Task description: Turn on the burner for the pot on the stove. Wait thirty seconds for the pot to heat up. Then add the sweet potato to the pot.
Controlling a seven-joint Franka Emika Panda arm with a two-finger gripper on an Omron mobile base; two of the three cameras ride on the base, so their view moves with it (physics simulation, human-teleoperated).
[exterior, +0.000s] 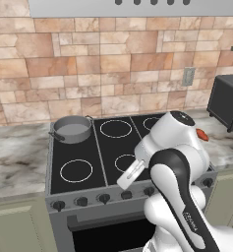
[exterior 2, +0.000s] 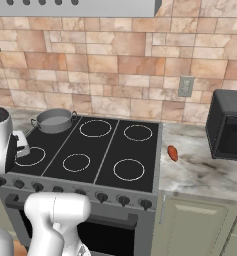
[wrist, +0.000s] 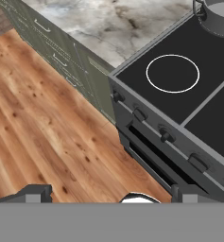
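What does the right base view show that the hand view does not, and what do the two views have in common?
Right base view alone: the sweet potato lying on the marble counter right of the stove, a black microwave further right, a wall outlet and the stone backsplash.

Hand view alone: the wooden floor and the green cabinet fronts to the left of the stove, seen over the wide-open tool.

Both: the black cooktop with white rings, the front knob row, and the pot on a rear burner.

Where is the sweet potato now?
The sweet potato lies on the marble counter just right of the stove, seen in the right base view.
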